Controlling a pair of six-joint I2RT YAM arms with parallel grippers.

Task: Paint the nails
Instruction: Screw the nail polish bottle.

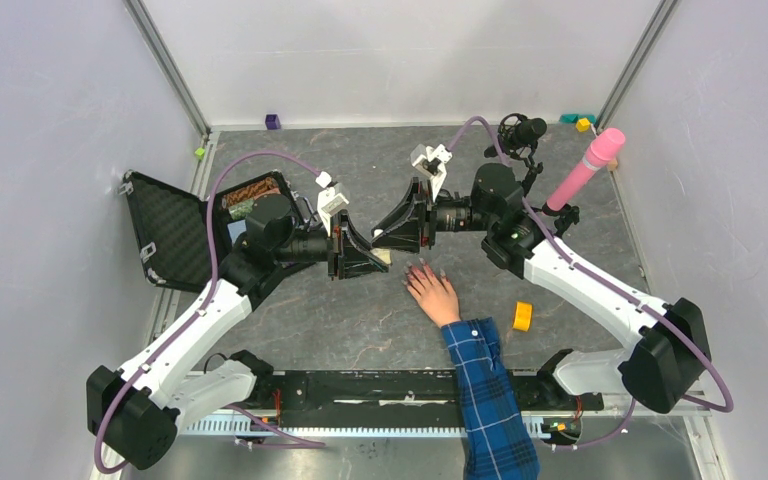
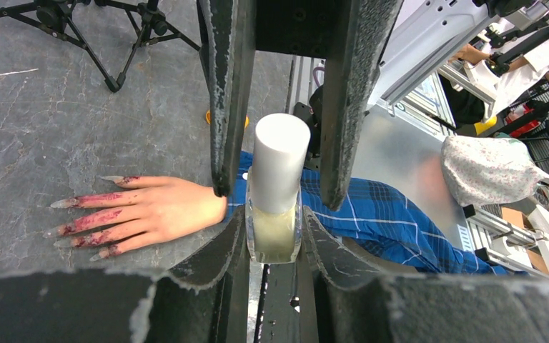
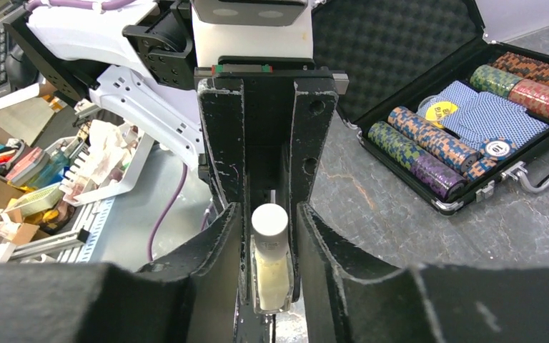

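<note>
Nails (image 2: 62,204) pale grey, bottle (image 2: 277,179) in left tool (image 1: 378,258)

I work in a robotics lab, in a test cell rather than any lived-in room. Plain pale walls (image 1: 50,120) close me in on three sides, held by bare aluminium posts (image 1: 167,62). My two arms are bolted to a black rail (image 1: 360,388) at the near edge of a grey stone-patterned table (image 1: 360,320). A small tripod (image 1: 520,135) carrying recording gear stands at the back. Test props lie about (a case of poker chips (image 3: 465,121), little coloured blocks (image 1: 273,121), a pink cylinder (image 1: 585,170)). Beyond the frame sit trays and boxes of clutter (image 3: 57,171).
</note>
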